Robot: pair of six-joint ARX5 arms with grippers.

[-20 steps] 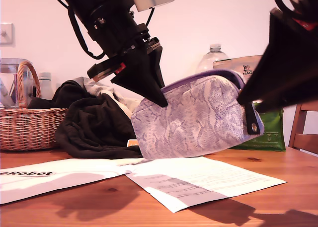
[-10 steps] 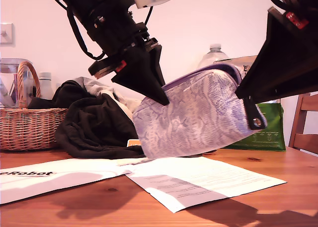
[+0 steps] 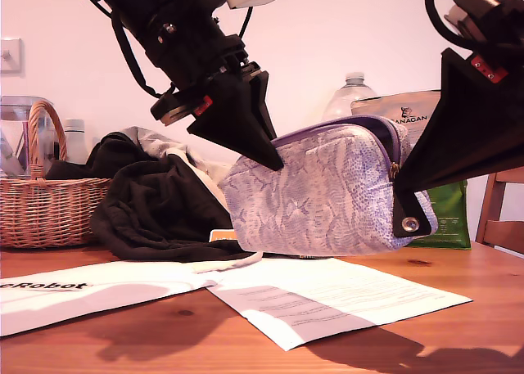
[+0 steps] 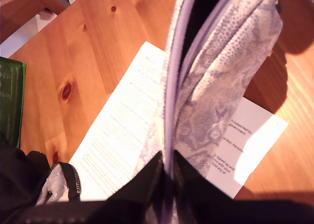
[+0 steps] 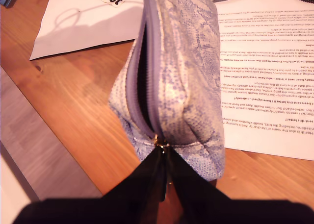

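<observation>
**A:** Where do we have it?

**B:** We hold the lilac snakeskin-print fabric pouch (image 3: 319, 194) lengthwise between both arms, in the middle of the exterior view and low over the table. Its top edge rises toward the exterior view's right.

**A:** And the grips?

**B:** My first gripper (image 3: 274, 163) is pinched tight on the pouch's upper edge at the end toward the exterior view's left. My second gripper (image 3: 407, 214) is clamped on the opposite end, right at the small brass zip slider (image 5: 157, 138).

**A:** Is the pouch closed?

**B:** No. We see its purple zip (image 5: 146, 72) parted along the top, with a dark gap between the two sides.

**A:** What lies beneath it?

**B:** A white printed paper sheet (image 3: 327, 296) on the pale wooden table (image 3: 458, 325). We cannot tell whether the pouch's underside touches the sheet.

**A:** And around it?

**B:** A heap of black clothing (image 3: 155, 210) sits just beside the end my first gripper holds. A second white sheet with bold black lettering (image 3: 82, 296) lies in front of that heap. Further toward the exterior view's left stands a brown wicker basket with a handle (image 3: 49, 206). Behind the other end of the pouch we see a green packet (image 3: 446, 218) and a clear plastic bottle (image 3: 352, 96). A wooden chair (image 3: 503, 218) shows at the exterior view's right edge.
</observation>
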